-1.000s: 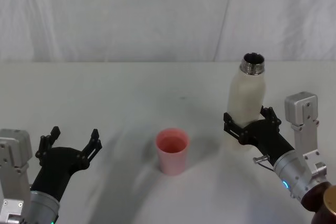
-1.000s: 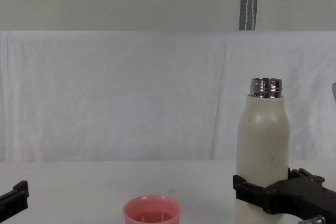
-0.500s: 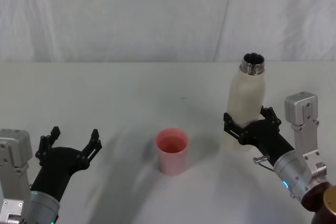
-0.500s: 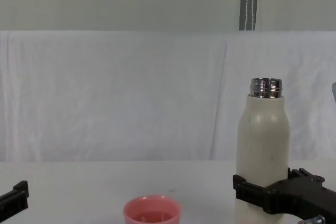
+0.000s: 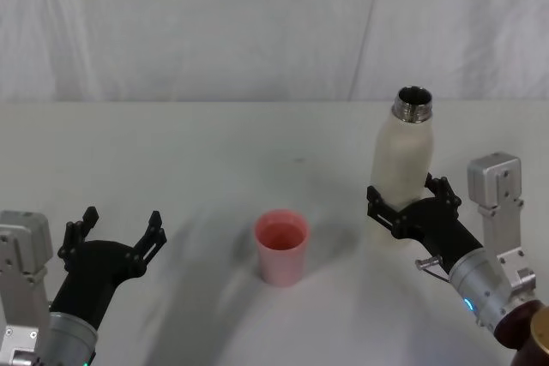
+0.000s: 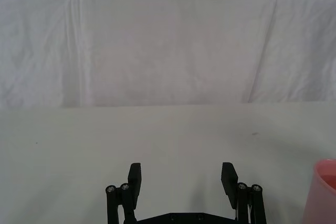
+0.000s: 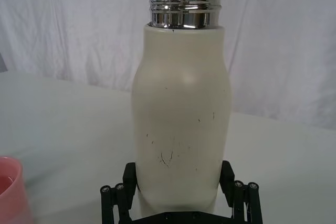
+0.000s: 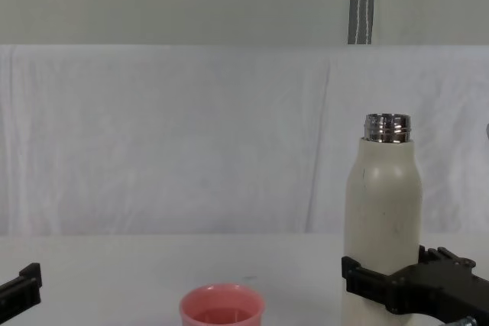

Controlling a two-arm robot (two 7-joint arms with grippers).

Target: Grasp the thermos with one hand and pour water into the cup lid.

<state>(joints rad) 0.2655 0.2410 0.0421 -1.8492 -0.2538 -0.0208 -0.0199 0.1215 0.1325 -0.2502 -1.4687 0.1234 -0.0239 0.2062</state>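
Observation:
The cream-white thermos (image 5: 403,165) stands upright on the white table (image 5: 214,152) at the right, its steel neck uncapped. My right gripper (image 5: 408,196) is open around its lower body, one finger on each side (image 7: 178,176). The pink cup lid (image 5: 281,246) stands upright to the thermos's left, near the table's middle. Its rim also appears in the chest view (image 8: 222,307). Far to the left, near the table's front edge, my left gripper (image 5: 120,222) is open with nothing between its fingers (image 6: 181,174).
A white cloth backdrop (image 5: 257,23) hangs behind the table. The tabletop is bare between the cup lid and the left gripper, and behind both objects. A brown, gold-topped part of the robot (image 5: 536,336) sits at the front right corner.
My right gripper has barely moved, and the thermos has stayed in place. The cup lid and the left arm have not moved.

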